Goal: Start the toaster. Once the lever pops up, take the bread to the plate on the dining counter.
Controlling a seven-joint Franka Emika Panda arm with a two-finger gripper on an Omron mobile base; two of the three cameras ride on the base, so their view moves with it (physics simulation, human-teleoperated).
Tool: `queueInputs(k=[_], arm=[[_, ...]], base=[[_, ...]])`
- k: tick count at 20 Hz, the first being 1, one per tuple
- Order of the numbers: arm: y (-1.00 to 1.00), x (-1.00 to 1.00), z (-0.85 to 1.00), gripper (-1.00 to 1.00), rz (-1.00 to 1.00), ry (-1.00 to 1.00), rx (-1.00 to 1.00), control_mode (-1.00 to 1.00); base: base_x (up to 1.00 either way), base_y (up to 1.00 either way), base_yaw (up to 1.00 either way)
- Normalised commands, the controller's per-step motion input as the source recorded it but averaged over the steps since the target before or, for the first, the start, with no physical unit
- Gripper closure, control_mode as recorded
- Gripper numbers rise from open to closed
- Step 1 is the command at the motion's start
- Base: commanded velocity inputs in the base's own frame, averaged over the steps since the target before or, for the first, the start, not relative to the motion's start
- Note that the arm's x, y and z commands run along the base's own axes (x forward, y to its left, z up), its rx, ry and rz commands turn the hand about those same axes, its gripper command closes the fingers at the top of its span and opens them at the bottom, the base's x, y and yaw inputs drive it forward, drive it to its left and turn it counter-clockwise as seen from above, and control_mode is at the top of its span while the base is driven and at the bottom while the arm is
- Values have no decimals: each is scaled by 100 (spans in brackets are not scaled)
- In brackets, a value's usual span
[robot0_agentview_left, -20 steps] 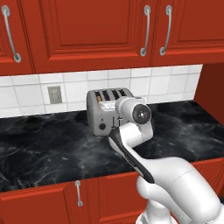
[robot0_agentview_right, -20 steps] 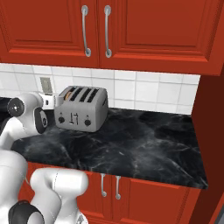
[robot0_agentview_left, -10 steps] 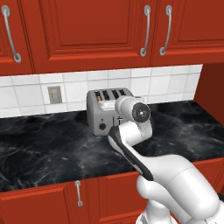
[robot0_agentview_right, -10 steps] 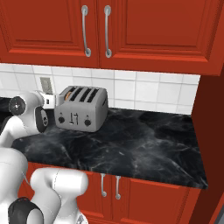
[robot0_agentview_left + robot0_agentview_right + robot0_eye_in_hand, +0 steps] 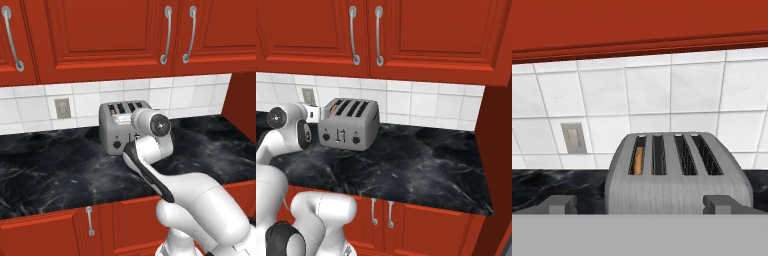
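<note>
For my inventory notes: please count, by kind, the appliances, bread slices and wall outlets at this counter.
Boxy grey metal four-slot toaster: 1
Tan-brown bread slice, in the toaster's leftmost slot as the hand view shows it: 1
Grey wall outlet plate on the white tiles: 1
Total: 3

Brushed grey metal toaster (image 5: 677, 192)

Arm's wrist sits slightly higher in the left base view than a second ago, still covering part of the toaster (image 5: 119, 131) front's right side. In the right base view the wrist is marginally higher and nearer the toaster's left end. Claw (image 5: 640, 204) opening is unchanged, fingers spread wide. Toaster and bread (image 5: 639, 160) in its slot haven't moved.
</note>
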Motion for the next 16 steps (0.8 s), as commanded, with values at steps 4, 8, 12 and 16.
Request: queueInputs(k=[4, 8, 12, 16], arm=[[0, 0, 0, -100, 1, 3, 0, -100], [0, 0, -1, -100, 1, 2, 0, -100], [0, 0, -1, -100, 1, 1, 0, -100], [0, 1, 0, -100, 0, 0, 0, -100]], base=[[0, 0, 0], [0, 0, 0], [0, 0, 0], [0, 0, 0]])
